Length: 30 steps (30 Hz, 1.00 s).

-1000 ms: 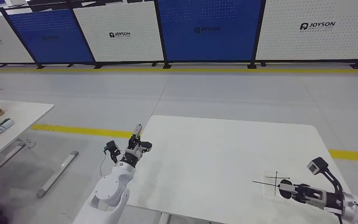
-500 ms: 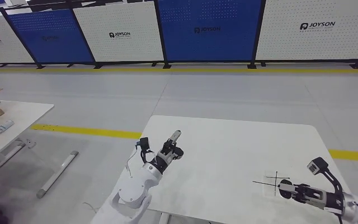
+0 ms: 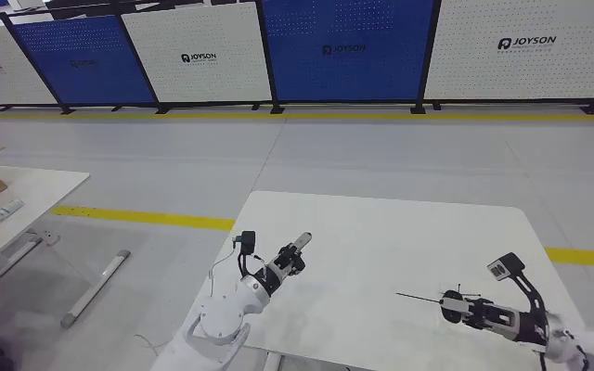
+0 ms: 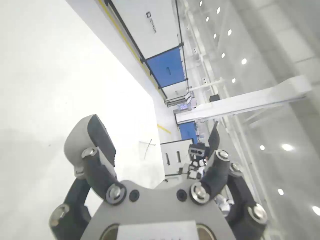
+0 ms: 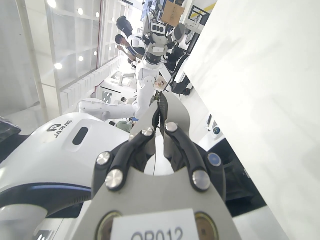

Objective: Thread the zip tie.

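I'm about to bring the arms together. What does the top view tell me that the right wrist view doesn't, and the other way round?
The top view gives the layout: the zip tie juts from the right tool roughly toward the left tool, with a broad stretch of table between them. The right wrist view gives the grip close up: the fingers are shut on the thin strap, which runs back between them. Both views share the two tools, the strap and the white table.

Blue-white pegboard panels (image 3: 343,51), grey floor (image 3: 278,158)
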{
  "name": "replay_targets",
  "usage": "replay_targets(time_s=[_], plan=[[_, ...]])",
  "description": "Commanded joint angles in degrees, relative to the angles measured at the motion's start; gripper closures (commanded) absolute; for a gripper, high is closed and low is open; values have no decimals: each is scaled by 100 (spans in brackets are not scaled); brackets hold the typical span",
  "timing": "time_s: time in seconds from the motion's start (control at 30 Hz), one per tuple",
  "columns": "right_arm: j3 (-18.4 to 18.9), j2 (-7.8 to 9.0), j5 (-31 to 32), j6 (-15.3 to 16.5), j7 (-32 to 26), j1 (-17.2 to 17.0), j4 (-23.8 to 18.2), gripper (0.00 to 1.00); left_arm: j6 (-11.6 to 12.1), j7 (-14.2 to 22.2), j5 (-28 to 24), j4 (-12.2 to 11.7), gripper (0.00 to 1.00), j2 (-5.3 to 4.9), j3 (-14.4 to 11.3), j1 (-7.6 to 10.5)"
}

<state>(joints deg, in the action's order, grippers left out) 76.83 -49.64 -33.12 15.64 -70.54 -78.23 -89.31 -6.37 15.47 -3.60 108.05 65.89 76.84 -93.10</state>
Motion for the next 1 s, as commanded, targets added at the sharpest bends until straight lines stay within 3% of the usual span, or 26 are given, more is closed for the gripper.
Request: replay_targets(time_s=[0.0,0.1,0.47,0.53,0.63,0.77,0.9,0.97], plan=[[-285,-61,113,-17,243,150,4,100,5,248,237,-90,0,-17,-78,34],[-663,-151,315,-112,545,373,115,100,-98,684,126,-198,0,-27,-173,134],[-749,-177,333,-188,695,393,122,100,-63,575,-14,-238,0,-13,-171,197],[-756,-208,79,-79,885,333,125,100,-22,843,-462,-306,0,-9,-146,211],[-817,-273,-71,356,1341,234,197,100,66,1415,-1153,-478,0,-23,6,288],[-1003,-389,-77,385,1631,272,261,100,149,2083,-1456,-644,0,-52,-6,369],[-1244,-528,-18,385,1712,343,322,100,285,2189,-1408,-674,0,-43,-254,429],[-1344,-585,41,385,1667,395,405,100,274,2069,-1439,-709,0,-24,-384,503]])
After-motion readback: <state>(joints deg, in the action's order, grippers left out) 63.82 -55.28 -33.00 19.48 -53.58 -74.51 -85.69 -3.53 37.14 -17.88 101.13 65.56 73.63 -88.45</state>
